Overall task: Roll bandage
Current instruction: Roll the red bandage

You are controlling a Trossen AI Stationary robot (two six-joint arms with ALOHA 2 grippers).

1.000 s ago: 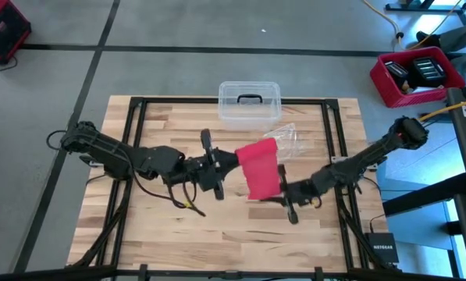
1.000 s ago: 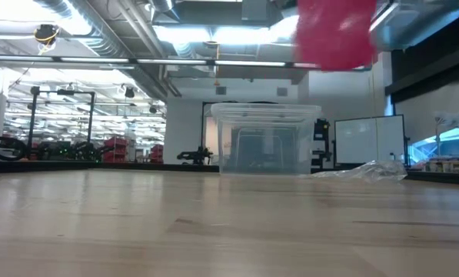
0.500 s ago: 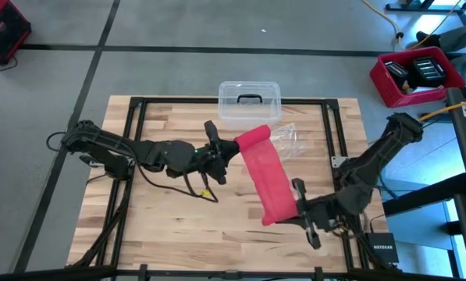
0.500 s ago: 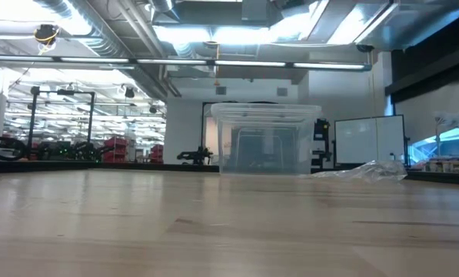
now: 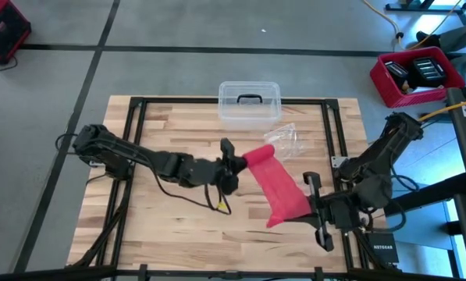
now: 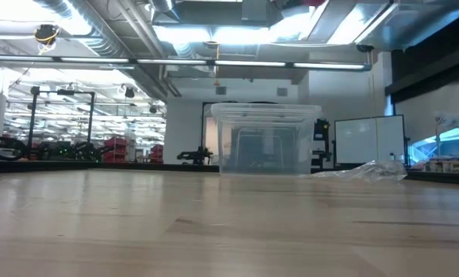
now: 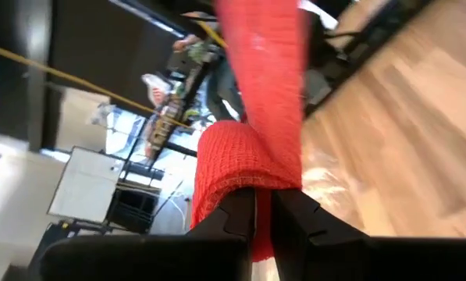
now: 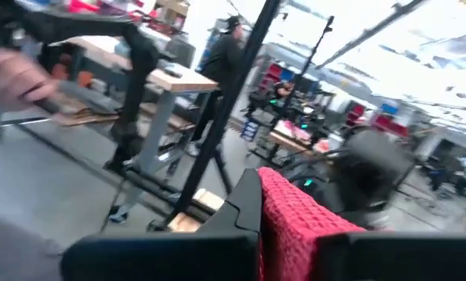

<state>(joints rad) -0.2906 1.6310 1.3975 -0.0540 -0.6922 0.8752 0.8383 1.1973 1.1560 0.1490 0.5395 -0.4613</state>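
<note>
Both hands clamped, raised

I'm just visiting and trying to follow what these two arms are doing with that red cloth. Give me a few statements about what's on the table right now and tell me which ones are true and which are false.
1. The bandage is stretched in the air between the two grippers. True.
2. The left gripper is empty. False: it is shut on one end of the bandage, as the left wrist view shows.
3. The right gripper holds the other end of the bandage. True.
4. The clear plastic box sits at the table's near edge. False: it stands at the far edge, beyond both arms.
5. The bandage lies inside the clear plastic box. False: it hangs above the table, well outside the box.
</note>
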